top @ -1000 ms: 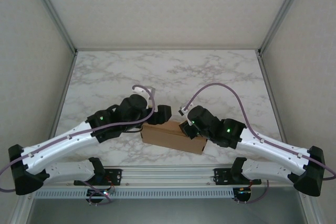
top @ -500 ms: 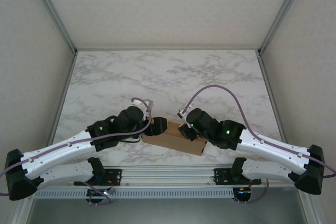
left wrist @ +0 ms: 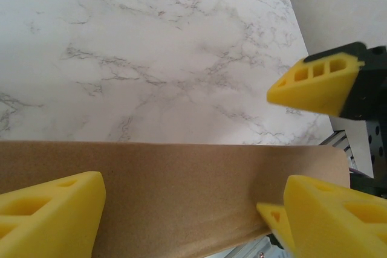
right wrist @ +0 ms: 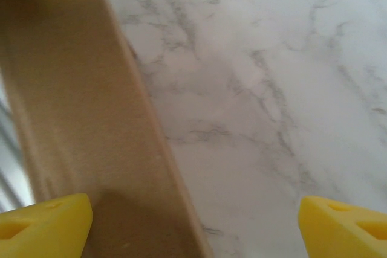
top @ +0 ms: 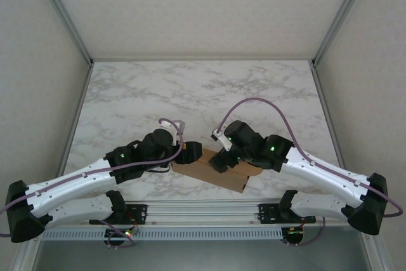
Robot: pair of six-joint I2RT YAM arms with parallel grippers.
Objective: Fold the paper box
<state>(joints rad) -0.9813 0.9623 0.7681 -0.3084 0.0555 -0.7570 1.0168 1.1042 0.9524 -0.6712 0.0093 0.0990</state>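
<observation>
The paper box (top: pixel 204 173) is a compact flat brown cardboard mailer lying at the near edge of the marble table, between the two arms. My left gripper (top: pixel 191 154) is over its left end. In the left wrist view the box (left wrist: pixel 181 191) runs across below that open gripper (left wrist: pixel 193 222), whose yellow fingers (left wrist: pixel 48 216) stand wide apart. My right gripper (top: pixel 221 160) hovers over the middle of the box. In the right wrist view its open jaws (right wrist: pixel 193 228) straddle the far long edge of the box (right wrist: pixel 72 119), with one finger over cardboard and the other over marble.
The box lies close to the metal rail (top: pixel 203 211) at the table's near edge. Bare marble table (top: pixel 203 93) stretches behind it to the enclosure walls. One yellow finger of the right gripper (left wrist: pixel 317 83) hangs close ahead of the left gripper.
The right gripper has opened wide over the box. The left arm dropped nearer the box's left end, then held still.
</observation>
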